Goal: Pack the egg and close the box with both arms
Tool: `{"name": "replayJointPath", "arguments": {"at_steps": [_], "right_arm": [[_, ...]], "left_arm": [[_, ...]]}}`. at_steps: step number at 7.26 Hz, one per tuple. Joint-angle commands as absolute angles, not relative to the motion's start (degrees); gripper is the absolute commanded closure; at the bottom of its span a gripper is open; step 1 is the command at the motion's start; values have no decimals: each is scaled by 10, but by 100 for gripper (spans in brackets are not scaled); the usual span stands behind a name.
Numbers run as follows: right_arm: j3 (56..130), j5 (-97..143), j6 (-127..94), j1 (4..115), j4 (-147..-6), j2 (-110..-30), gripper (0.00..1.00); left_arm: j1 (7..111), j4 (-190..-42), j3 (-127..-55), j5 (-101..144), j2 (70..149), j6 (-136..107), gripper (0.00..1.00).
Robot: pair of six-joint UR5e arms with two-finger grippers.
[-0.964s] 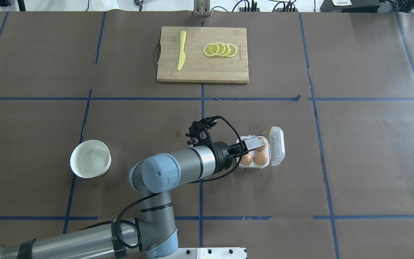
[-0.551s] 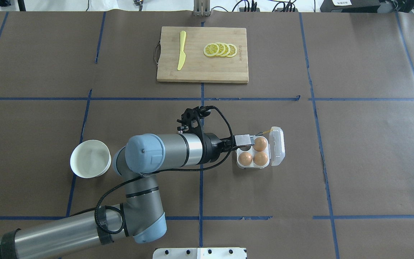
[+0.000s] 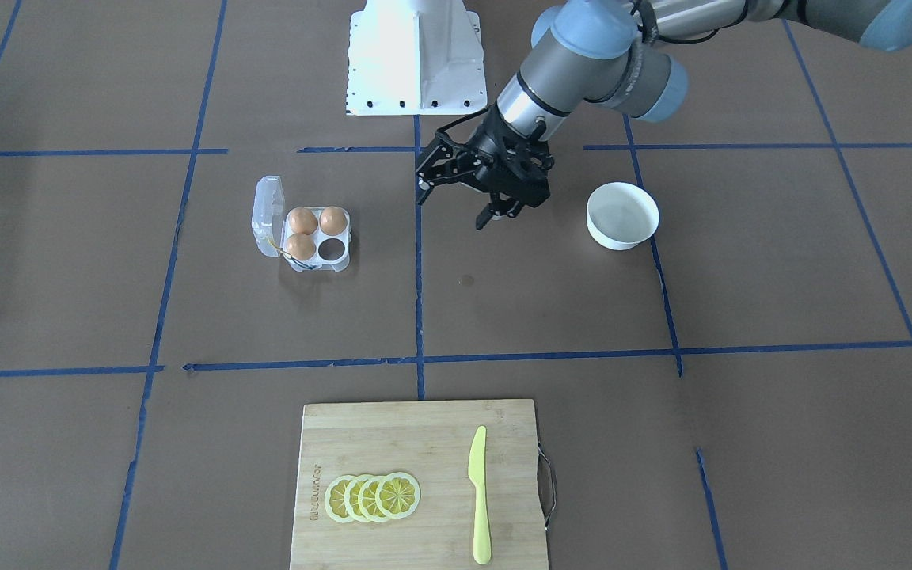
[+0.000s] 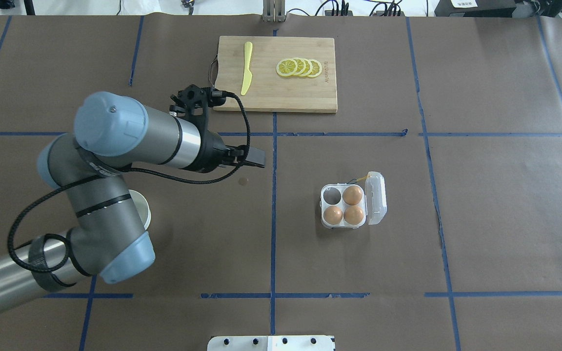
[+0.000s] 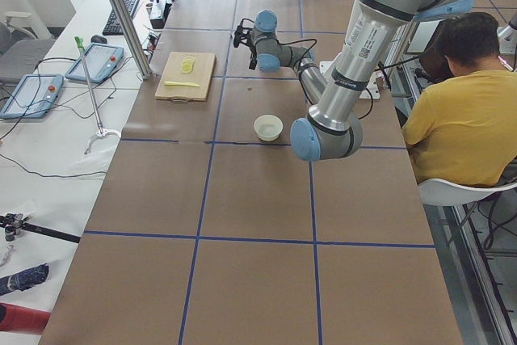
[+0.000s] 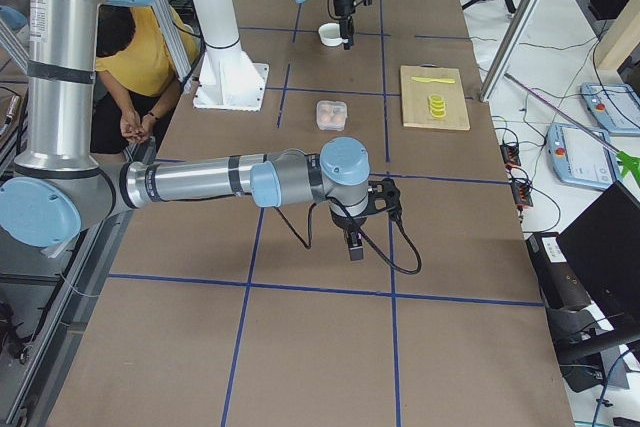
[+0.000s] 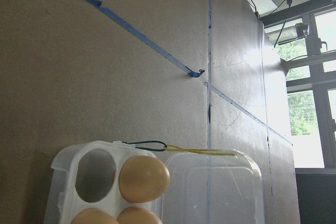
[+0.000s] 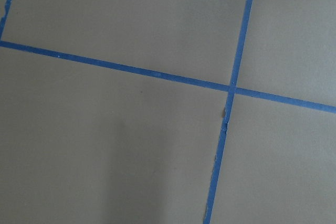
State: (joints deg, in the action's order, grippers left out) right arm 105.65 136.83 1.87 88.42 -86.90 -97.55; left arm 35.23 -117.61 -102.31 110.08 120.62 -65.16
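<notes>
Left end effector [image 4: 255,157] gaped empty, right end effector [image 6: 355,244] likewise; the light, flimsy box [image 4: 324,207] likely wanted its lid [image 4: 376,199] pushed gently.

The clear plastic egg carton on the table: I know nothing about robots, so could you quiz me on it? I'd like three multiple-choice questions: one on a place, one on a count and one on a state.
1. In the overhead view, where in the clear plastic egg carton is the empty cup?
A. lower right
B. lower left
C. upper left

2. How many orange-brown eggs sit in the carton?
A. two
B. three
C. four

3. How is the carton's hinged clear lid?
A. open, folded out beside the cups
B. shut over the eggs
C. lying loose elsewhere on the table

Answers:
1 C: the only cup showing a dark hollow is the upper left one.
2 B: three cups hold an egg and one holds none.
3 A: the lid stands tilted up to the right of the cups, so the eggs are uncovered.
</notes>
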Motion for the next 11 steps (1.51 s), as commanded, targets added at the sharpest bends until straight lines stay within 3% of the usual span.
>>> {"name": "replayJointPath", "arguments": {"at_steps": [1,5,8,11], "right_arm": [[1050,1369,19,884,-868,-975,0],[1051,1388,18,884,-869,-975,0],[1053,1403,19,883,-871,-972,0],[1098,1420,-84,807,-866,-972,0]], "left_arm": [[448,-1111,-1086,1117,1103,-439,1],[759,-1107,-1044,1211,941,6,0],[893,-1011,-955,1232,890,27,0],[938,-857,-955,1247,882,91,0]]}}
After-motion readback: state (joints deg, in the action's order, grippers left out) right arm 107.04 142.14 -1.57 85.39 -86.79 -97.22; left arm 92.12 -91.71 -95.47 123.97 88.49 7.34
